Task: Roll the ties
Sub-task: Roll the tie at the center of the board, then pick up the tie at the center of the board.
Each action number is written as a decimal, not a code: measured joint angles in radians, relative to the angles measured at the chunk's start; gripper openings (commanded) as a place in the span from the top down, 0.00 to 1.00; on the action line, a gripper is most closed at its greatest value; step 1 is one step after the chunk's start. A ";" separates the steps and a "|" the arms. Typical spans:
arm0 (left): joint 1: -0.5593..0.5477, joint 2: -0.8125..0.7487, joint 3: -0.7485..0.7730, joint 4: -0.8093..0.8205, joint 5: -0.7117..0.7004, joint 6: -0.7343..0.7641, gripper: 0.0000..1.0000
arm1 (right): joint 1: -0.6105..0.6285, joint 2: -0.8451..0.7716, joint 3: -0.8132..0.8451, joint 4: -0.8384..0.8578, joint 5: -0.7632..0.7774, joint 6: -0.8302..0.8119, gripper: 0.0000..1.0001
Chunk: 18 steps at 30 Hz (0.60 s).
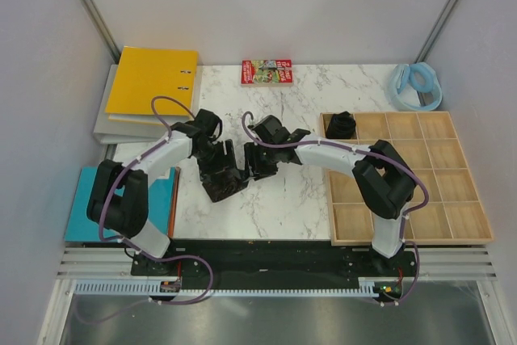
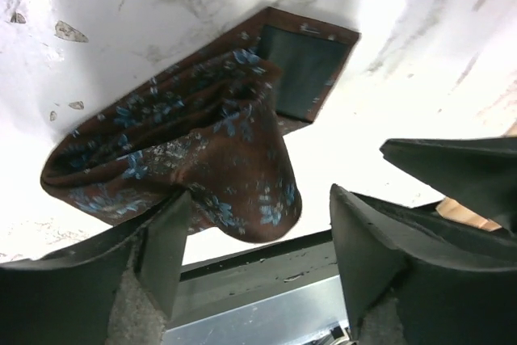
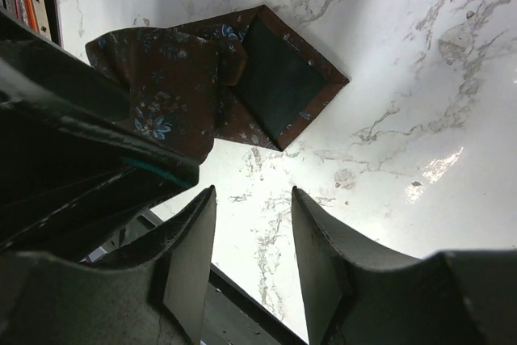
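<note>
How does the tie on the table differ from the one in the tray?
The loose tie lies crumpled on the table, pointed end flat; the rolled tie is a compact roll. Loose one is outside the tray; rolled one sits in its corner compartment. Both are dark.

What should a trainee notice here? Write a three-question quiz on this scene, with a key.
1. True or false: the right gripper is shut on the loose tie.
2. Which compartment of the wooden tray holds the rolled tie? A: far-left corner. B: far-right corner. C: near-right corner.
3. Fill in: the loose tie is brown with ___ flowers.
Key: 1 false, its jaws stand open and empty; 2 A; 3 blue.
</note>
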 measured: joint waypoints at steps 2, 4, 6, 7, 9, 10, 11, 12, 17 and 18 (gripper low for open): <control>0.000 -0.026 0.001 0.000 0.004 0.000 0.16 | 0.000 -0.007 -0.001 -0.003 0.004 -0.002 0.49; 0.000 -0.066 0.012 -0.003 0.006 -0.003 0.14 | 0.000 -0.014 -0.002 -0.003 0.008 -0.002 0.49; 0.000 -0.092 0.022 -0.002 0.007 -0.003 0.14 | 0.000 -0.025 -0.002 -0.004 0.009 -0.002 0.49; 0.000 -0.112 0.033 -0.003 0.006 -0.003 0.14 | 0.000 -0.031 -0.002 -0.005 0.010 -0.003 0.49; 0.000 -0.154 0.057 -0.002 0.006 -0.003 0.14 | 0.000 -0.044 -0.002 -0.008 0.011 -0.002 0.49; 0.000 -0.176 0.067 -0.002 0.006 -0.003 0.15 | 0.000 -0.050 -0.001 -0.010 0.011 -0.002 0.49; 0.000 -0.197 0.076 -0.002 0.006 -0.004 0.16 | 0.000 -0.055 -0.001 -0.011 0.011 -0.002 0.50; 0.000 -0.218 0.083 -0.002 0.003 -0.004 0.17 | 0.000 -0.059 -0.001 -0.014 0.010 -0.002 0.50; 0.000 -0.327 0.070 0.003 -0.060 -0.018 0.20 | 0.005 -0.063 0.023 -0.030 0.000 0.003 0.60; 0.001 -0.362 0.052 0.007 -0.080 -0.023 0.20 | 0.008 -0.063 0.034 -0.033 -0.002 0.004 0.61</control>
